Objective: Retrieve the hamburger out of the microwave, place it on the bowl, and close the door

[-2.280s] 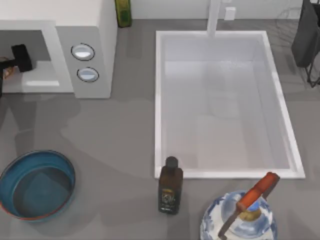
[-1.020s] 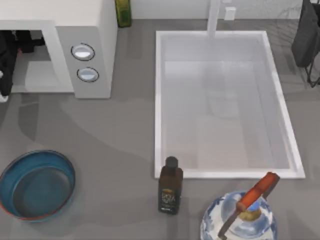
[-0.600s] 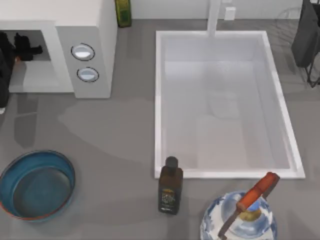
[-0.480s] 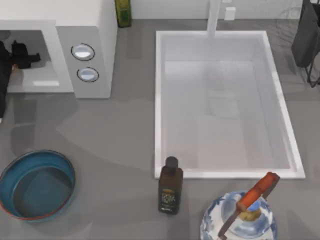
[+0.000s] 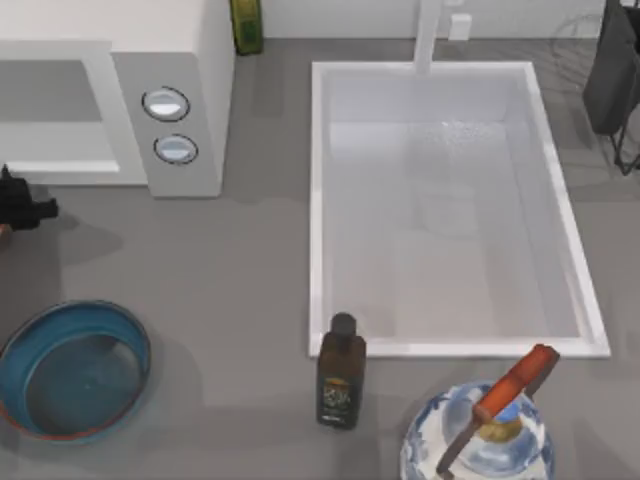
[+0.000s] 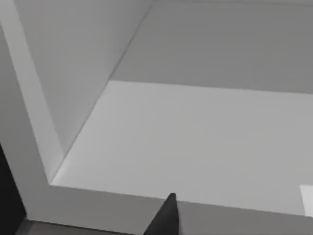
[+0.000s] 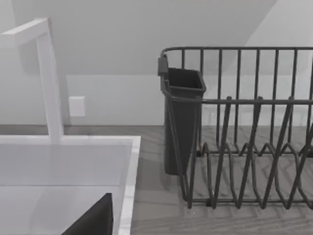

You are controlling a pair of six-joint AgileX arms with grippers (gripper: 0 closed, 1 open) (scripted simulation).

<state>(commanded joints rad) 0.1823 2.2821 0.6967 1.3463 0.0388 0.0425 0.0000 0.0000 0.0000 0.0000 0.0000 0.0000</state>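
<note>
The left hand (image 5: 22,207) sits at the far left edge of the counter (image 5: 240,260), just in front of the microwave (image 5: 120,95) opening and above the bowl (image 5: 72,370) in the top view. Honestly can't tell if its fingers are open or closed, it's mostly cut off by the edge. There's a tiny pale bit right at the edge next to it, but I can't say whether that's the hamburger.

The left wrist view looks straight into the microwave cavity (image 6: 195,142): white floor and walls, with one dark fingertip (image 6: 166,220) poking in. The door isn't something I can make out.

The blue bowl sits at the front left of the counter, well apart from the microwave. Nothing lies in it that I can see.

Elsewhere: a big white sink (image 5: 450,210) in the middle, a dark bottle (image 5: 341,372) just in front of it, and a blue-and-white teapot (image 5: 480,440) with a red handle at front right. The right wrist view shows a dish rack (image 7: 244,132) and the faucet (image 7: 46,78).
</note>
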